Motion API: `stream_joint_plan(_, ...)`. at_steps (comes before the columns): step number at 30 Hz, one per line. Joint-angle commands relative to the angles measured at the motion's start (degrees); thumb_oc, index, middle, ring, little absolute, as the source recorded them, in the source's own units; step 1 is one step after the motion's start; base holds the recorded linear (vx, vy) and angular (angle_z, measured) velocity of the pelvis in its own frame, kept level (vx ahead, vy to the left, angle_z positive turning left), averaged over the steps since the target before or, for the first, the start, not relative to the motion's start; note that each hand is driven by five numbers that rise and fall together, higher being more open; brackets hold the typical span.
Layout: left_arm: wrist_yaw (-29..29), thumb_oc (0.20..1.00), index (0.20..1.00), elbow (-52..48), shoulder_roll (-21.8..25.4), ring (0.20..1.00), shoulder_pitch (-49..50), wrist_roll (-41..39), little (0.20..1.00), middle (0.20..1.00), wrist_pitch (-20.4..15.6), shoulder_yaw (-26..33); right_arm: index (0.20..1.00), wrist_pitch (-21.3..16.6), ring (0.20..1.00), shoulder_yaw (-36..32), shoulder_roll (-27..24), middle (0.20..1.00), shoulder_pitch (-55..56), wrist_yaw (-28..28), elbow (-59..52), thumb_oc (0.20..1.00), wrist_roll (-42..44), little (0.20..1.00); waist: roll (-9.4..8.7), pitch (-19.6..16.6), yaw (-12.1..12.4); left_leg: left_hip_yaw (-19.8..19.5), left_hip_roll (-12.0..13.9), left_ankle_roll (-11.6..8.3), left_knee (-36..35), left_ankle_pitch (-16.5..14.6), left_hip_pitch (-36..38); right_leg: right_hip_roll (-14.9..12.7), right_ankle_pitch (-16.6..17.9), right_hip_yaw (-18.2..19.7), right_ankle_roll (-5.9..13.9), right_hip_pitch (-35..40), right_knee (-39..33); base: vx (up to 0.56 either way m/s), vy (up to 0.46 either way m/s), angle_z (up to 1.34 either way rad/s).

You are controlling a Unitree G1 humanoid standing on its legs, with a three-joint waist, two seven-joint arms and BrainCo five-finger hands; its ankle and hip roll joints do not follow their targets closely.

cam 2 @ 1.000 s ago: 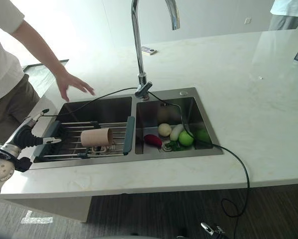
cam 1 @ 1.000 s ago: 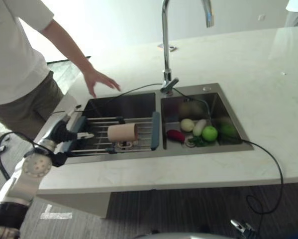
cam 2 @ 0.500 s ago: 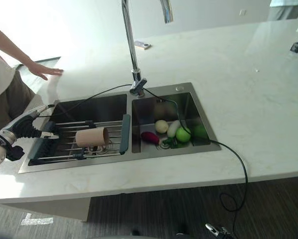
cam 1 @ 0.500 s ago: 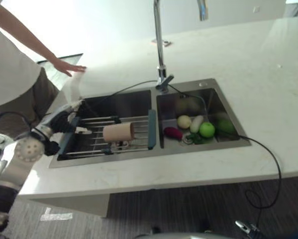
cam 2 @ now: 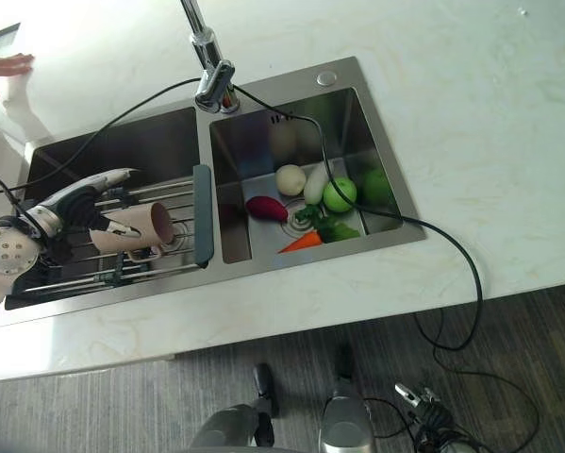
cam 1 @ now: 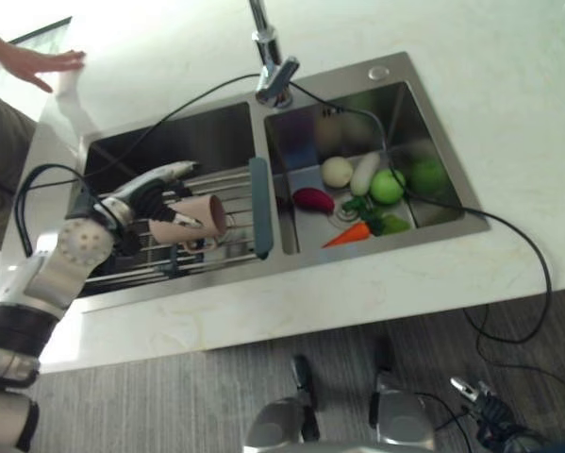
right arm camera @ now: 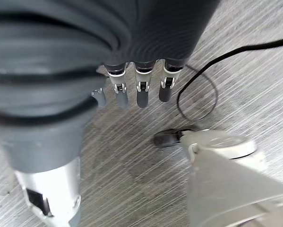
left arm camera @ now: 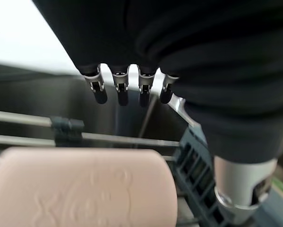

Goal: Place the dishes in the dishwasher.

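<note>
Silver fingers of the left hand (cam 1: 159, 195) hung relaxed, gripping nothing, just above the pink ceramic cup (cam 1: 191, 216). It lay sideways on the steel wire rack (cam 1: 227, 247), long axis across the left sink basin (cam 1: 197, 132); the right hand (right arm camera: 132, 87), fingers loosely extended, empty, hung far off.

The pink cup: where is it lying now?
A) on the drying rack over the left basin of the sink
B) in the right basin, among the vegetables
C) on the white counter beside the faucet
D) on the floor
A: the pink cup lies on its side on the drying rack over the left basin, with the left hand right at it.
</note>
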Motion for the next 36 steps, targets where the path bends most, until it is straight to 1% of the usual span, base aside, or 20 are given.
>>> stream_joint_plan(1,-0.9,1.000,1.000,3.5,2.8,1.000,-4.4,0.4,1.000,1.000,1.2,1.1,1.000,-0.4,1.000,0.0,-0.7,1.000,-1.2,-0.1,-0.5,1.000,3.0,1.000,-1.44,-0.4,-0.5,-1.4,-4.3,1.86,1.0,-2.0,-1.2,0.2,-4.9,4.1,4.98,-0.5,5.8,-0.05,0.020,-0.02)
stream_joint_plan(7,-1.4,1.000,1.000,3.9,2.9,1.000,-4.6,0.6,1.000,1.000,2.6,0.4,1.000,-0.4,1.000,0.0,-1.1,1.000,-1.5,-0.1,-1.8,1.000,2.9,1.000,-1.68,0.9,-0.5,-1.5,-4.3,1.83,1.5,-1.8,-2.3,0.0,-4.8,3.9,4.98,-1.4,6.3,0.00,0.000,0.00)
stream_joint_plan(14,-3.1,1.000,1.000,4.9,3.2,1.000,-5.4,0.0,1.000,1.000,2.3,-0.2,1.000,-0.9,1.000,0.8,-1.5,1.000,-2.5,-0.3,-2.9,1.000,3.8,1.000,-1.95,2.2,-0.1,-1.5,-4.2,1.86,2.6,-1.6,-4.1,-0.3,-4.7,3.5,4.71,-2.9,7.3,0.00,0.000,0.00)
stream_joint_plan(21,-3.3,1.000,1.000,4.9,3.2,1.000,-5.4,0.0,1.000,1.000,2.4,-0.2,1.000,-0.9,1.000,0.8,-1.5,1.000,-2.5,-0.2,-2.9,1.000,3.9,1.000,-1.96,2.3,-0.1,-1.5,-4.1,1.86,2.7,-1.6,-4.2,-0.3,-4.7,3.4,4.71,-3.0,7.3,0.00,0.000,0.00)
stream_joint_plan(22,-3.1,1.000,1.000,4.2,3.4,1.000,-4.2,-0.4,1.000,1.000,3.8,0.9,1.000,-1.0,1.000,0.8,-1.2,1.000,-2.5,-0.2,-4.1,1.000,4.2,1.000,-2.04,3.2,0.8,-2.0,-4.4,2.05,3.3,-1.6,-4.9,-0.7,-4.8,2.7,4.79,-3.6,8.1,0.00,0.030,0.01)
stream_joint_plan(25,-4.1,1.000,1.000,5.2,3.6,1.000,-1.4,-0.1,1.000,1.000,3.0,2.9,1.000,-1.1,1.000,0.9,-1.4,1.000,-2.8,-0.5,-4.7,1.000,4.2,1.000,-1.66,3.5,1.0,-2.2,-4.5,2.07,3.8,-1.6,-5.2,-1.0,-5.1,2.5,4.69,-3.8,8.8,0.01,0.048,0.08)
stream_joint_plan(31,-3.9,1.000,1.000,4.8,4.5,1.000,2.0,0.0,1.000,1.000,2.2,5.4,1.000,-0.9,1.000,0.8,-1.7,1.000,-2.6,-0.5,-5.4,1.000,3.9,1.000,-1.29,3.8,1.2,-2.5,-4.7,2.19,4.1,-1.7,-5.5,-1.2,-5.4,2.3,4.65,-4.1,9.5,0.00,0.014,0.00)
stream_joint_plan(36,-5.2,1.000,1.000,5.1,5.0,1.000,3.3,1.3,1.000,1.000,3.3,6.3,1.000,-1.1,1.000,0.6,-1.8,1.000,-2.7,-0.3,-5.5,1.000,3.9,1.000,-1.10,4.3,1.4,-2.7,-4.8,2.36,4.4,-1.7,-5.9,-1.4,-5.5,2.3,4.71,-4.6,10.2,0.00,0.000,0.00)
